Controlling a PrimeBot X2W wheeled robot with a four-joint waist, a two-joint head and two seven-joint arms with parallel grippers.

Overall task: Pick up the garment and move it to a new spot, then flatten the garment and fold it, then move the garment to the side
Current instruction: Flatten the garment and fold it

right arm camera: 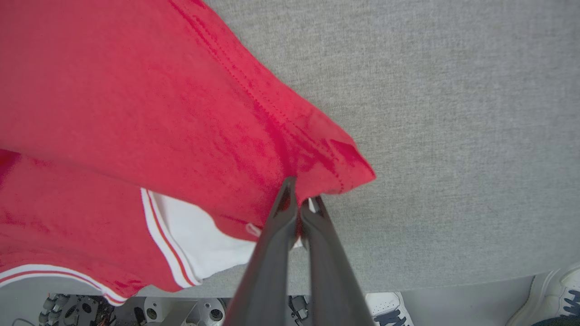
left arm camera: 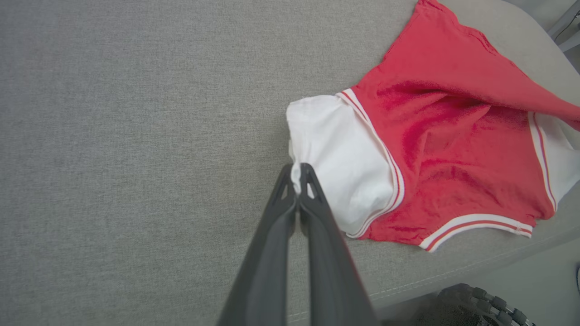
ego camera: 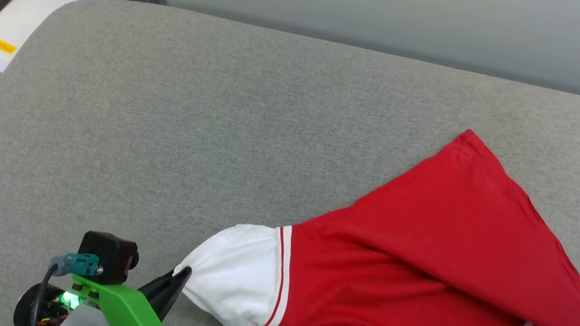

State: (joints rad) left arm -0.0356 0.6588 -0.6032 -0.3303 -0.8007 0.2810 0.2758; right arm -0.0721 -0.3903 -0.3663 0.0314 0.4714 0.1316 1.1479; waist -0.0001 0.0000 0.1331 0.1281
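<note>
Two-point hold: left gripper point(ego camera: 179, 280) clamps white sleeve point(ego camera: 233, 275), right gripper point(right arm camera: 300, 203) clamps red hem corner point(right arm camera: 344, 167); shirt point(ego camera: 426, 252) runs toward three o'clock from left fingers point(left arm camera: 319, 217).

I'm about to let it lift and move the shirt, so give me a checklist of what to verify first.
1. Left gripper pinching the white sleeve of the garment: ok.
2. Right gripper closed on its red edge: ok.
3. Garment lying flat: not ok, red body folded over one sleeve.
4. Bare grey surface available beside it: ok.
5. Which side faces up: cannot tell.
</note>
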